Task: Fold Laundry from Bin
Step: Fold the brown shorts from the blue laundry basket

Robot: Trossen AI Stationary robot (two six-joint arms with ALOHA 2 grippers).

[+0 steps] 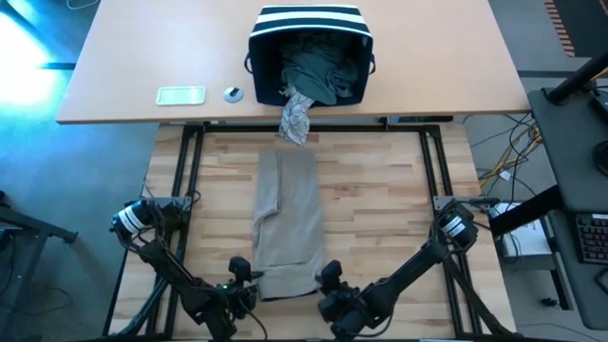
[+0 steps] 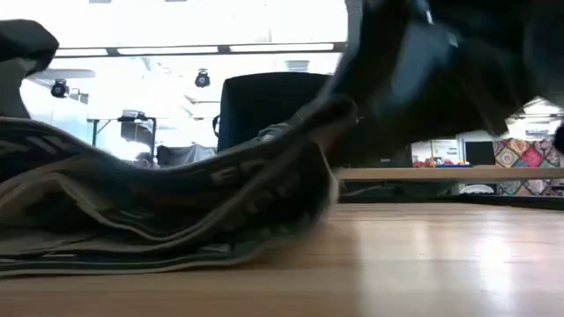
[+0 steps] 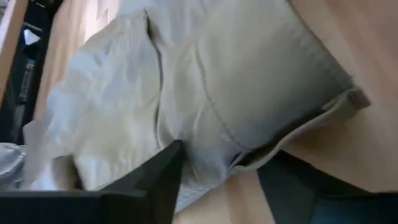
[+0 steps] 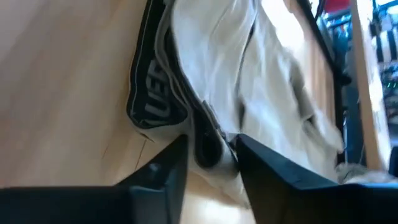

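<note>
A tan garment (image 1: 290, 218) lies lengthwise on the wooden table, its dark lettered waistband at the near end (image 2: 176, 202). My left gripper (image 1: 243, 273) stands open at the garment's near left corner. My right gripper (image 1: 329, 277) is at the near right corner, closing on the waistband. The striped bin (image 1: 309, 43) lies tipped on the far table with its mouth toward me and dark laundry (image 1: 323, 71) inside. A grey-white patterned garment (image 1: 296, 116) hangs out over that table's edge. My left gripper has one finger (image 3: 158, 180) over the tan cloth's near edge; I cannot tell whether it touches the cloth. My right gripper has the folded waistband (image 4: 205, 134) between its two fingers, coming in from the near side and slanting down. That corner (image 2: 317, 123) is raised off the table while the rest lies flat.
On the far table, left of the bin, lie a flat pale device (image 1: 180, 95) and a small round object (image 1: 233, 93). Bare wood shows on both sides of the tan garment. A black metal frame (image 1: 190, 171) borders the work table.
</note>
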